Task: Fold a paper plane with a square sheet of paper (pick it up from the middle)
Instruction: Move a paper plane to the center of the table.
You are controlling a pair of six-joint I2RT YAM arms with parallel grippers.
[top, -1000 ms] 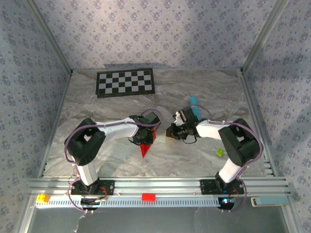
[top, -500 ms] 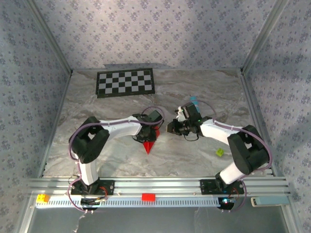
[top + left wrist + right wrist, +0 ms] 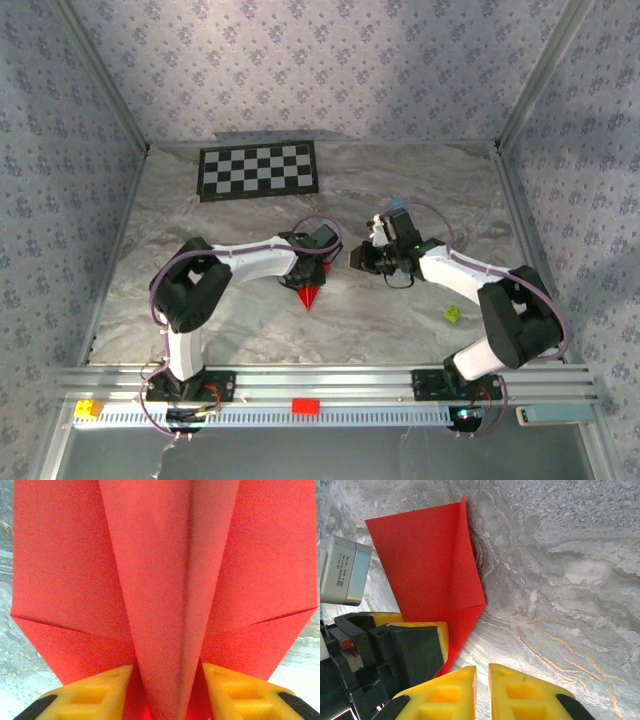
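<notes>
The paper plane [image 3: 309, 296] is a folded bright red dart lying on the marble table, nose toward the near edge. In the left wrist view its wings spread flat and its raised centre fold [image 3: 165, 580] runs between my left gripper's [image 3: 167, 692] yellow fingers [image 3: 95, 695]. Those fingers stand open, with a gap on each side of the fold. My left gripper [image 3: 312, 272] sits over the plane's tail. My right gripper [image 3: 356, 258] hovers just right of it, its fingers [image 3: 530, 695] nearly together with nothing between them. One wing [image 3: 430, 565] shows ahead of them.
A black-and-white checkerboard [image 3: 259, 170] lies at the back left. A teal stick [image 3: 398, 208] pokes out behind the right arm. A small green piece [image 3: 453, 314] sits near the right base. A red block [image 3: 305, 406] and a yellow block [image 3: 88, 408] rest on the front rail.
My left gripper has shifted right and farther back with the plane under it, and its jaws have spread off the centre fold. The right gripper has drifted slightly right and back.
</notes>
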